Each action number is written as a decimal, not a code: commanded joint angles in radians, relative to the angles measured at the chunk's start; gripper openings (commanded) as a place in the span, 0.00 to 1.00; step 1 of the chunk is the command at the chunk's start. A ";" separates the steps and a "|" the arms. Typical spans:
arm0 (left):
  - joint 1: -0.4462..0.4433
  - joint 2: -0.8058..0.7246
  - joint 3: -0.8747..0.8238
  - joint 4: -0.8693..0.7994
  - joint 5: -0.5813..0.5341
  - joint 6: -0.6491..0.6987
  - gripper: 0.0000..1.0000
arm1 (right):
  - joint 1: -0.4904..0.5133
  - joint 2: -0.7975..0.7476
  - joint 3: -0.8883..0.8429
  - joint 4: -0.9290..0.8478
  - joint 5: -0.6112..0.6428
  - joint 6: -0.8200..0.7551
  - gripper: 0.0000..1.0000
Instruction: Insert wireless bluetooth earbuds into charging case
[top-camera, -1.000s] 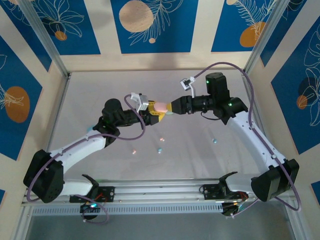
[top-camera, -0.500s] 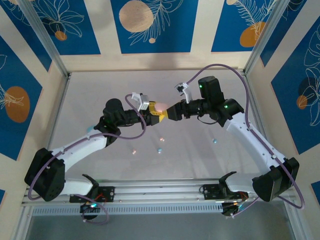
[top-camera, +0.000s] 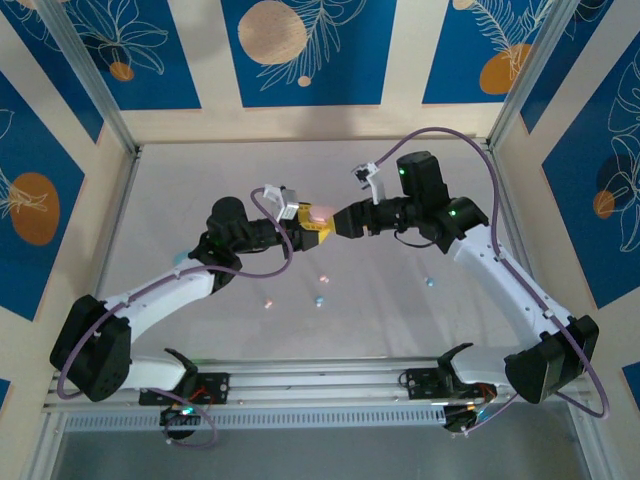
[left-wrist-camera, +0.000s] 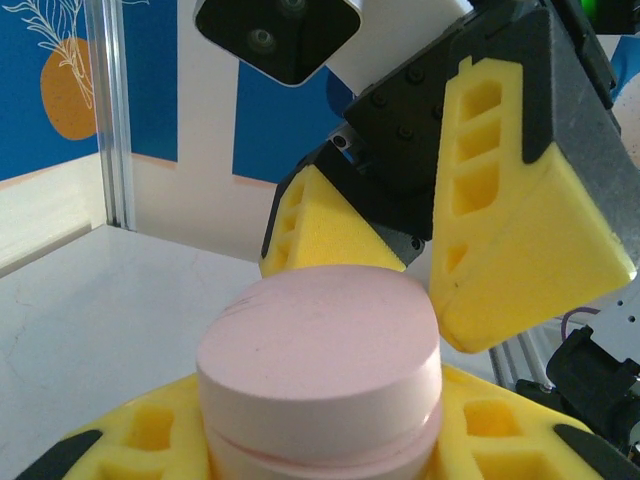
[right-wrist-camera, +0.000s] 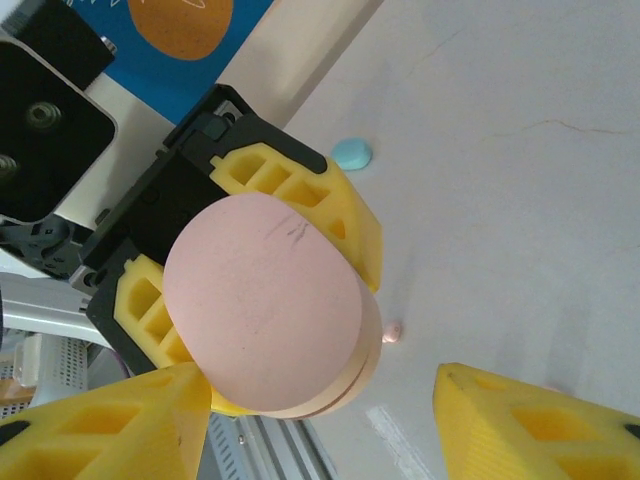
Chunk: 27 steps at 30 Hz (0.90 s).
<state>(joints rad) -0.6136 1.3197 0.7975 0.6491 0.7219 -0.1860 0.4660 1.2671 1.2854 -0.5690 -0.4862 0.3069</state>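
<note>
Pink charging case (top-camera: 319, 212) clamped in left claw (top-camera: 311, 228), flat round face toward right claw (top-camera: 342, 222), jaws apart.

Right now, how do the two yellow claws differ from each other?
The left gripper is shut on the pink case, holding it off the table. The right gripper is open, its fingers spread either side of that case. The left gripper points rightward and the right gripper leftward, so they face each other. Both are yellow-tipped and hang above the table.
</note>
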 joint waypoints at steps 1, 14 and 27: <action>-0.023 -0.020 0.032 0.050 0.100 -0.006 0.26 | -0.020 0.025 0.032 0.042 0.034 0.049 0.61; -0.032 -0.039 0.032 0.035 0.102 0.005 0.26 | -0.039 0.047 0.048 0.043 0.064 0.147 0.62; -0.032 -0.040 0.035 0.035 0.101 0.002 0.27 | -0.042 0.008 0.034 0.085 -0.068 -0.041 0.60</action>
<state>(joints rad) -0.6296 1.3033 0.7979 0.6449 0.7780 -0.1852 0.4301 1.3045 1.3182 -0.5022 -0.5350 0.3775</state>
